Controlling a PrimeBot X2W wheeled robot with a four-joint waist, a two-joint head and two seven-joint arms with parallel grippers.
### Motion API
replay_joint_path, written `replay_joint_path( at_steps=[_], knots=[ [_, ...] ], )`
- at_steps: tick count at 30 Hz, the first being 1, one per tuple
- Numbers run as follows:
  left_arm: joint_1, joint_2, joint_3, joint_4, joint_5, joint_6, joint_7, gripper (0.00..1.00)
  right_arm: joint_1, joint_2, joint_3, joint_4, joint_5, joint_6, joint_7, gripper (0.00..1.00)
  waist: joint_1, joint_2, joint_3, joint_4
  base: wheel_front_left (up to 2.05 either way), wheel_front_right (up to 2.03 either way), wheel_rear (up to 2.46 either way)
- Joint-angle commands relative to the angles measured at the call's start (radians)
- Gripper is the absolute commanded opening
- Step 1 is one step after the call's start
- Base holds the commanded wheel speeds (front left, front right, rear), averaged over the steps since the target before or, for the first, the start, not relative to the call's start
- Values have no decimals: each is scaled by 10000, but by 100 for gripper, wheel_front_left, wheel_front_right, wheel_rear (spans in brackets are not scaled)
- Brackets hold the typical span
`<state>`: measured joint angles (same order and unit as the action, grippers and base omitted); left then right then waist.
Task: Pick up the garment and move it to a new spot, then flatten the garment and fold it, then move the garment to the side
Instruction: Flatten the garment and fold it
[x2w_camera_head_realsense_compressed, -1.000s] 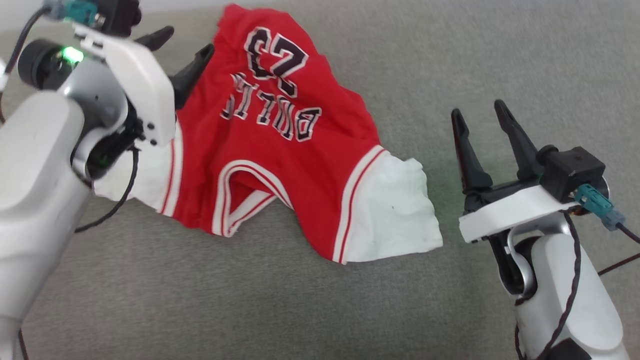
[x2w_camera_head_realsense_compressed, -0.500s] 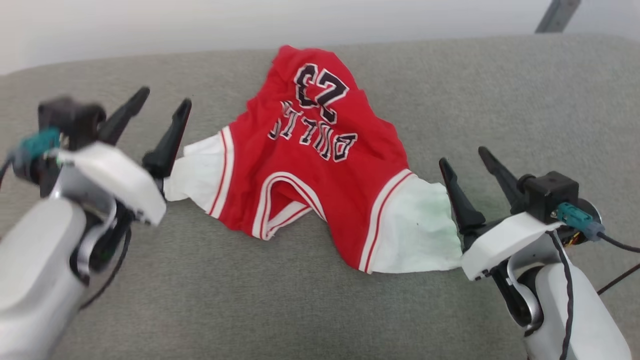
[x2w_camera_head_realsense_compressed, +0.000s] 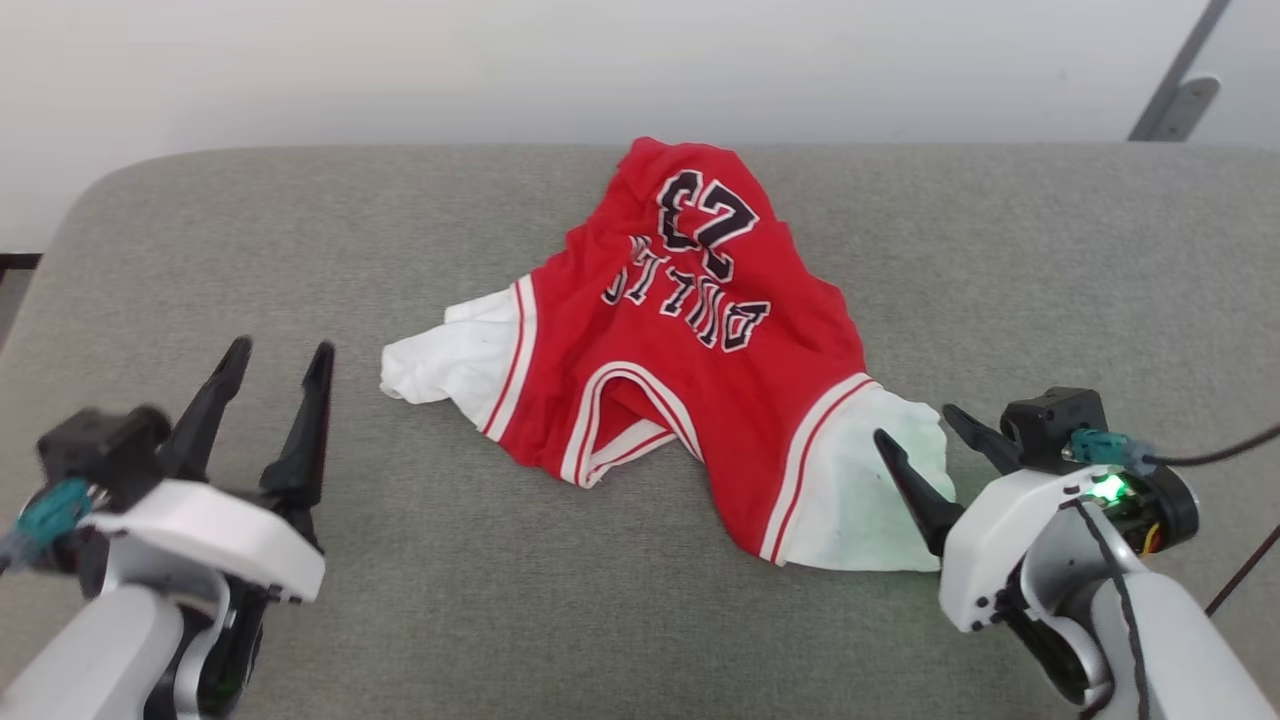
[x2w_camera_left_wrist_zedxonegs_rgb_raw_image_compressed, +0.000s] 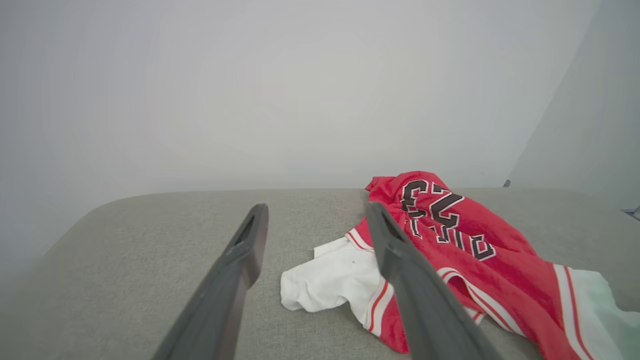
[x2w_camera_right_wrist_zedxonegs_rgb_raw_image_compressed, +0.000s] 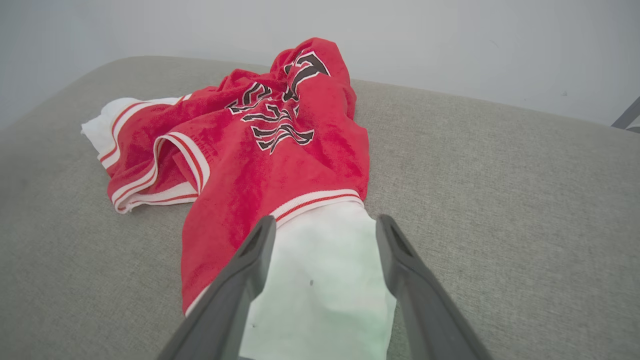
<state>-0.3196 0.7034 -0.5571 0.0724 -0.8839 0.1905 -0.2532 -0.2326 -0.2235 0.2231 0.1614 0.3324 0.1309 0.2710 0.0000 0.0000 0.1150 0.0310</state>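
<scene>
The garment (x2w_camera_head_realsense_compressed: 690, 340), a red jersey with white sleeves and black lettering, lies crumpled on the grey padded surface (x2w_camera_head_realsense_compressed: 300, 230), collar toward me. My left gripper (x2w_camera_head_realsense_compressed: 281, 350) stands open at the lower left, apart from the garment's left white sleeve (x2w_camera_head_realsense_compressed: 450, 360). In the left wrist view the left gripper (x2w_camera_left_wrist_zedxonegs_rgb_raw_image_compressed: 316, 207) points past that sleeve (x2w_camera_left_wrist_zedxonegs_rgb_raw_image_compressed: 325, 280), with the garment (x2w_camera_left_wrist_zedxonegs_rgb_raw_image_compressed: 465, 250) to its right. My right gripper (x2w_camera_head_realsense_compressed: 914, 423) is open at the right white sleeve's edge. In the right wrist view this sleeve (x2w_camera_right_wrist_zedxonegs_rgb_raw_image_compressed: 320, 280) lies between and under the right gripper's (x2w_camera_right_wrist_zedxonegs_rgb_raw_image_compressed: 325, 220) spread fingers.
A pale wall (x2w_camera_head_realsense_compressed: 500, 70) runs behind the padded surface's far edge. A grey metal bar (x2w_camera_head_realsense_compressed: 1170, 90) leans at the upper right. The surface's rounded left corner (x2w_camera_head_realsense_compressed: 90, 200) drops off toward a dark strip.
The head camera has tilted up, showing the wall. My left gripper has drawn back from the garment's left side to the lower left. The right gripper has come to the right sleeve.
</scene>
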Motion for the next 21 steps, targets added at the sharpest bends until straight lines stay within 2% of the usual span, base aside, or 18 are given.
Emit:
replay_joint_path(
  at_steps=[1, 7, 14, 21],
  knots=[
    [242, -30, 153, -121, 14, 101, -69, 100, 109, -60, -48, -80, 27, -3, 169, 100, 0, 0, -57, 93, 0, 0, 0],
    [1490, -506, 1331, -738, 615, 383, -126, 100, 209, -438, -401, -69, 85, -3, 1401, 100, 0, 0, -125, 370, 0, 0, 0],
    [2809, -1583, 2849, -1123, 1560, 89, -127, 100, 188, -776, -626, 265, 344, -3, 2728, 100, 0, 0, -75, 679, 0, 0, 0],
    [3732, -2720, 4148, -1235, 2466, -491, -128, 100, 3, -807, -704, 1241, 328, -1, 3680, 100, 0, 0, 10, 1061, 0, 0, 0]
  ],
)
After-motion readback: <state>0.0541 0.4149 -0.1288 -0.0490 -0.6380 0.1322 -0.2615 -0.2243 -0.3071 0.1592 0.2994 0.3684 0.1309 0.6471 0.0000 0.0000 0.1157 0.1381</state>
